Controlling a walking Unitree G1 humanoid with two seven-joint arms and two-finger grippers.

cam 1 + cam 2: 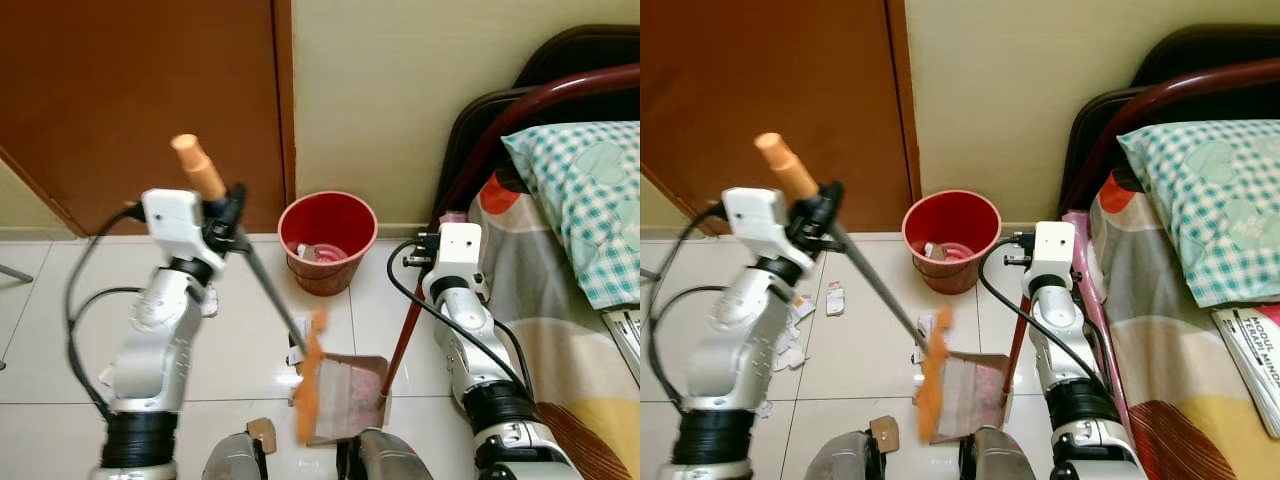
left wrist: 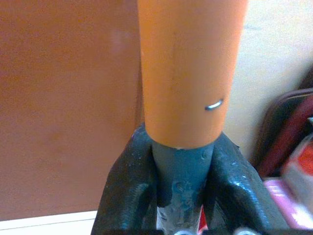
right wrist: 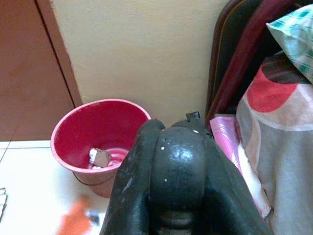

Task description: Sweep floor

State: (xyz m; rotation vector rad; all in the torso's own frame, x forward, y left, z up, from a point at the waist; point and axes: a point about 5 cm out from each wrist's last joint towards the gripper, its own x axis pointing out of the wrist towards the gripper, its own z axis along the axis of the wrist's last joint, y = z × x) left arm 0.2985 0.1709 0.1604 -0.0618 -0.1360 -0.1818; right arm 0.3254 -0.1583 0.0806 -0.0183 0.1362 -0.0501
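Observation:
My left gripper (image 1: pixel 228 215) is raised at the left and shut on the broom's grey shaft (image 2: pixel 181 171), just under its orange grip (image 1: pixel 197 165). The shaft slants down to the right to the orange bristles (image 1: pixel 308 385), which are swinging at the mouth of the dustpan (image 1: pixel 350 395) on the white tile floor. Pinkish stains mark the pan. The pan's thin red handle (image 1: pixel 404 335) rises to my right gripper (image 3: pixel 176 132), whose black fingers are shut around its top, beside the bed. A red bucket (image 1: pixel 327 240) with scraps inside stands against the wall beyond the pan.
A brown door (image 1: pixel 130 100) fills the back left and a cream wall is behind the bucket. A bed (image 1: pixel 560 320) with a checked pillow (image 1: pixel 590 190) and a dark red frame blocks the right. Paper scraps (image 1: pixel 835 297) lie on the tiles at the left, and a cardboard bit (image 1: pixel 262 433) by my feet.

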